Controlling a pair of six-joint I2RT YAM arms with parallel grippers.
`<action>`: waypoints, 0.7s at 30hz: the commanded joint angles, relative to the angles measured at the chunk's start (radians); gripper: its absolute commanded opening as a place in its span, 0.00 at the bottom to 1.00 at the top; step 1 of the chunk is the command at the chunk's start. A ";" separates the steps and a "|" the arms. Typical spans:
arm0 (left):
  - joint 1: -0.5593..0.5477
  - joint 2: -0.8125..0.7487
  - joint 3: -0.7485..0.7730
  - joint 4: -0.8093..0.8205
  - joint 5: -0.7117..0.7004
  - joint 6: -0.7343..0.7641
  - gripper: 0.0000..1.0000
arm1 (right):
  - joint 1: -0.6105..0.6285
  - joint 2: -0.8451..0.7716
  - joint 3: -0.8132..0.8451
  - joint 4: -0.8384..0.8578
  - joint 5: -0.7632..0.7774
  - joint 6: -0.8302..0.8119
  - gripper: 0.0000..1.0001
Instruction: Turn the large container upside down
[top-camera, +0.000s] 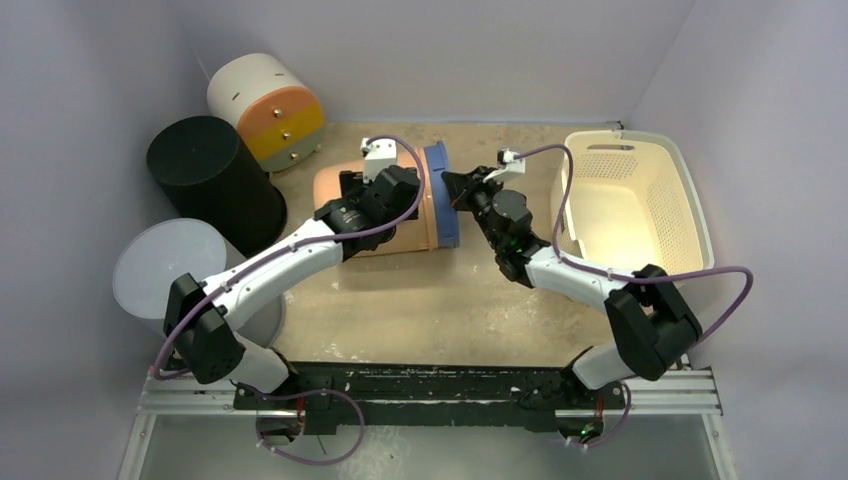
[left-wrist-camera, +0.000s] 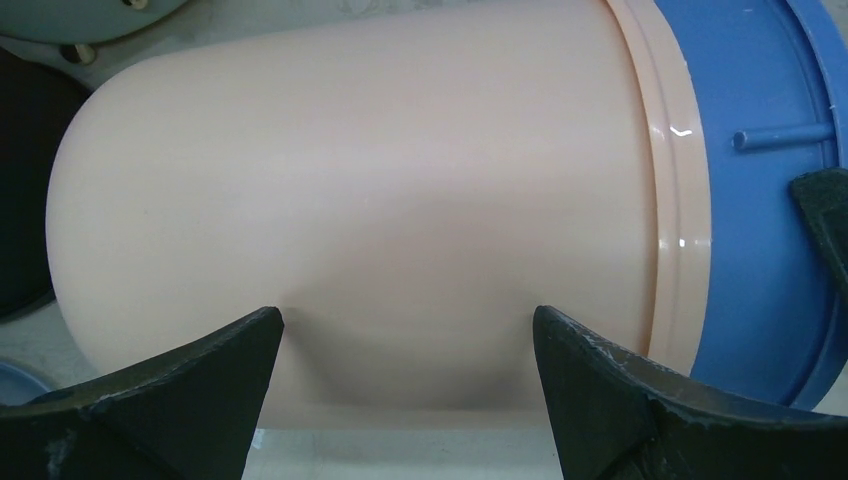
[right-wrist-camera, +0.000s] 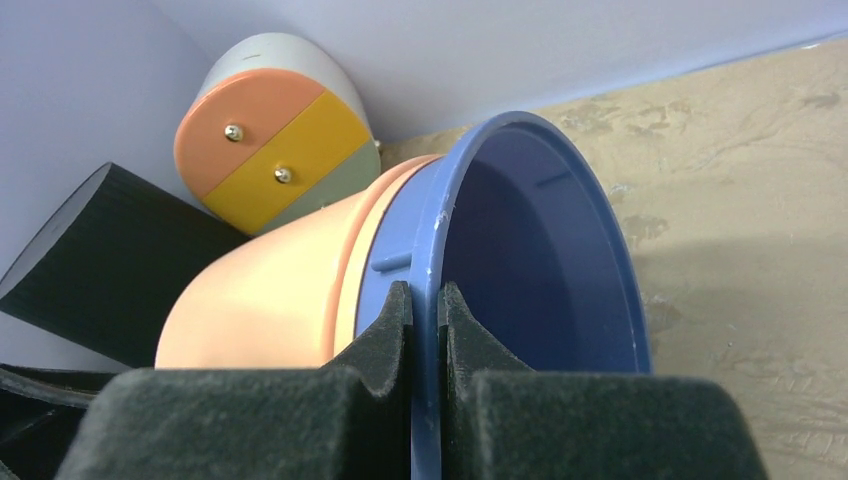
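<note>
The container (top-camera: 428, 228) lies on its side on the table (top-camera: 430, 300), at the middle and toward the far side, its rounded peach base to the left and its blue rim (top-camera: 443, 195) to the right. The left fingers (left-wrist-camera: 200, 370) stand open, spread across the peach wall with one tip toward each end; whether they touch it I cannot tell. The right fingers (right-wrist-camera: 385, 330) are closed on the blue rim, one outside it and one inside the mouth. A black bin (top-camera: 210, 175) stands just left of the container, and a drawer box (top-camera: 268, 105) stands at the far left corner. A pale tub (top-camera: 170, 265) is at the near left, and a white basket (top-camera: 690, 200) is on the right.
</note>
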 joint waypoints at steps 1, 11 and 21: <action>0.001 0.066 -0.082 -0.012 -0.097 0.016 0.93 | 0.030 -0.031 0.010 -0.141 0.020 -0.037 0.00; 0.070 0.077 -0.197 0.026 -0.104 0.015 0.93 | -0.166 -0.208 -0.077 -0.242 0.047 -0.119 0.00; 0.043 0.011 -0.125 0.052 -0.049 0.013 0.93 | -0.158 -0.178 -0.063 -0.194 -0.155 -0.145 0.00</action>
